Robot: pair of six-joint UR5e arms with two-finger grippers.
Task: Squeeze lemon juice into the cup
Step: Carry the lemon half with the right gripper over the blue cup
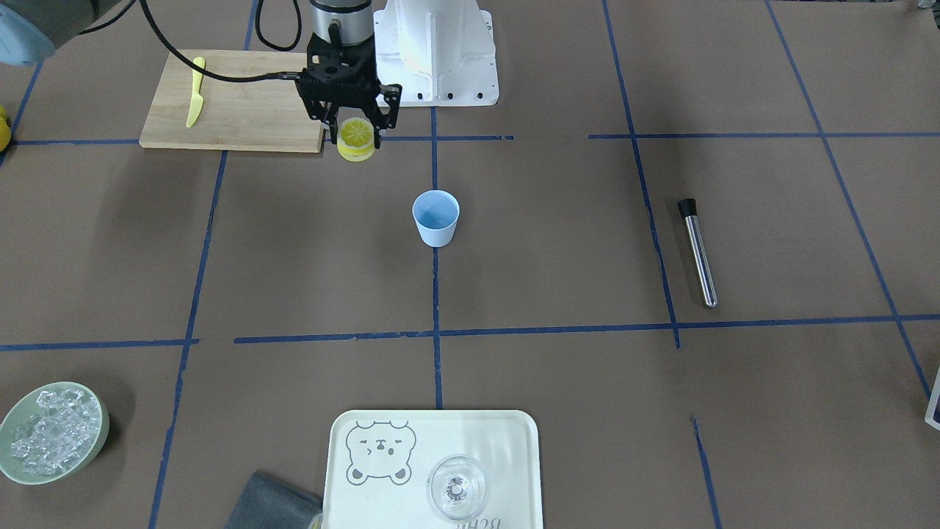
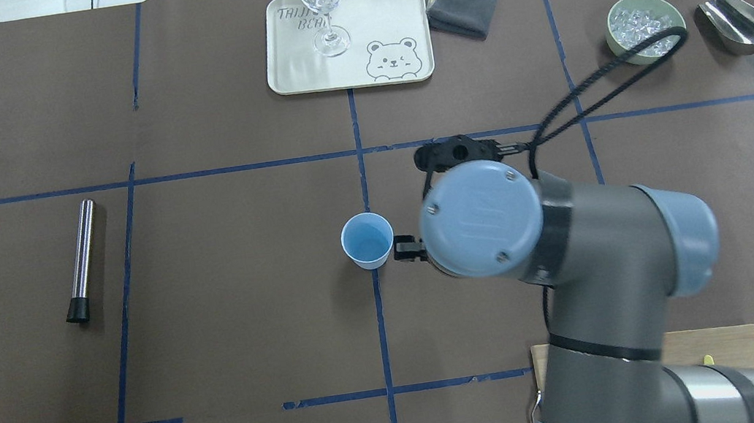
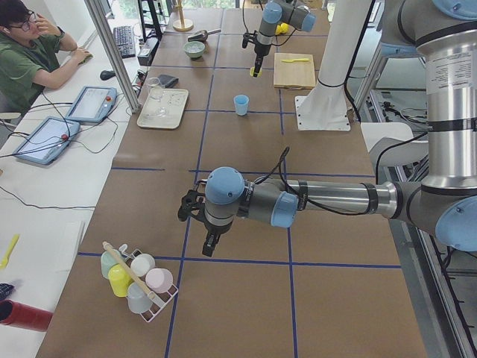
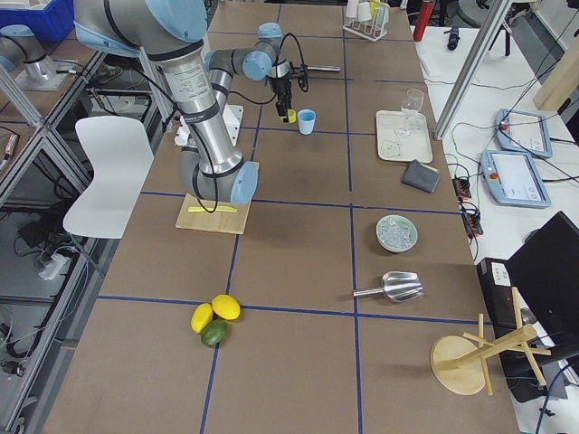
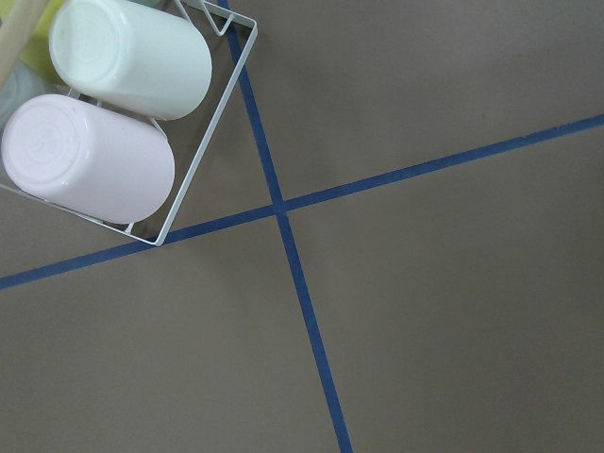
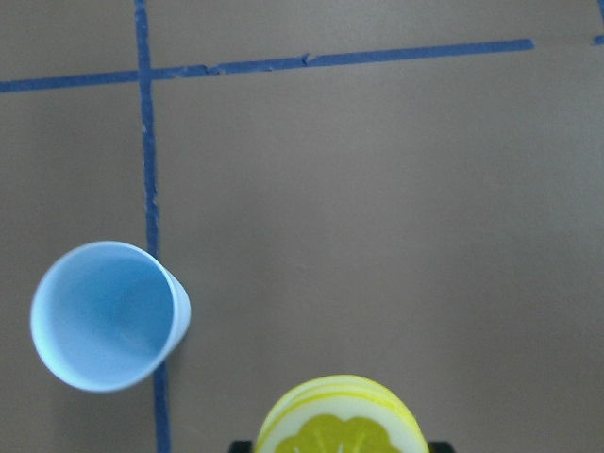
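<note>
My right gripper (image 1: 355,131) is shut on the half lemon (image 1: 357,144), held above the table with the pale cut face up. It hangs just off the cutting board's corner. The light blue cup (image 1: 435,218) stands upright in the middle of the table, apart from the lemon. In the right wrist view the lemon (image 6: 338,423) is at the bottom edge and the cup (image 6: 104,316) lies to the left. In the overhead view the cup (image 2: 367,241) stands just left of the right wrist. My left gripper (image 3: 209,245) shows only in the left side view, over a cup rack; it is empty, but I cannot tell whether it is open.
A wooden cutting board (image 1: 242,103) with a yellow-green knife (image 1: 195,92) lies near the robot base. A tray (image 1: 470,433) holds a clear glass (image 1: 457,486). A green bowl (image 1: 104,426) of ice, a metal tube (image 1: 698,253) and a grey cloth (image 1: 272,503) lie around.
</note>
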